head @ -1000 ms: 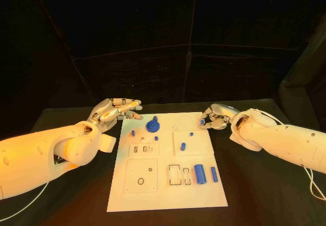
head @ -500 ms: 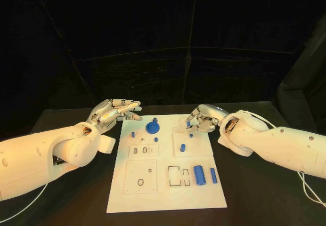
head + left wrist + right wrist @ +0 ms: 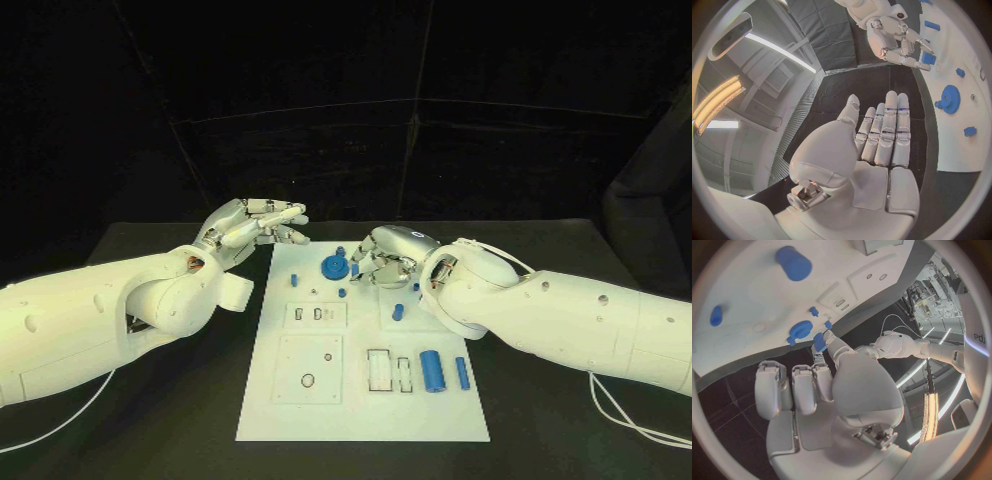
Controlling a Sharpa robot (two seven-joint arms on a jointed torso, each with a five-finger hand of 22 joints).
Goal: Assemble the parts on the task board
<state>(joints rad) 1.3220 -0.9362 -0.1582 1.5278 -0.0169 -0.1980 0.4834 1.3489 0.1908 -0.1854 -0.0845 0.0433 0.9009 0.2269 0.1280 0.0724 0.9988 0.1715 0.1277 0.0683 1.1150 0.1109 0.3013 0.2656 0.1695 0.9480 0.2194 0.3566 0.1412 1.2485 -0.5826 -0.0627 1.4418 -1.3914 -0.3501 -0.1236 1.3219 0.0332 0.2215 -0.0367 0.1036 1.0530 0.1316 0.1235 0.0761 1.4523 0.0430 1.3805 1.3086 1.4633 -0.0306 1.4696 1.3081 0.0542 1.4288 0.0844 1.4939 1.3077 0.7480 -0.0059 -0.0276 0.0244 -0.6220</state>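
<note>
The white task board (image 3: pixel 361 420) lies lengthwise in the middle of the table. A blue gear (image 3: pixel 335 267) stands on a post near its far left corner. My right hand (image 3: pixel 382 252) hovers just right of the gear and pinches a small blue part (image 3: pixel 355 268) at its fingertips; the right wrist view shows that part (image 3: pixel 819 342) beside the gear (image 3: pixel 801 331). My left hand (image 3: pixel 257 224) hangs off the board's far left corner with its fingers stretched out and close together, holding nothing, as seen in its own view (image 3: pixel 879 145).
Several small blue pegs (image 3: pixel 398 312) lie on the board's upper half. A large blue cylinder (image 3: pixel 433 370) and a thinner rod (image 3: pixel 462 372) lie at its right, next to empty rectangular slots (image 3: pixel 378 368). Black table surrounds the board.
My right hand has moved left across the board's far end, from the right edge to the gear, carrying the small blue part. The left hand has hardly moved.
</note>
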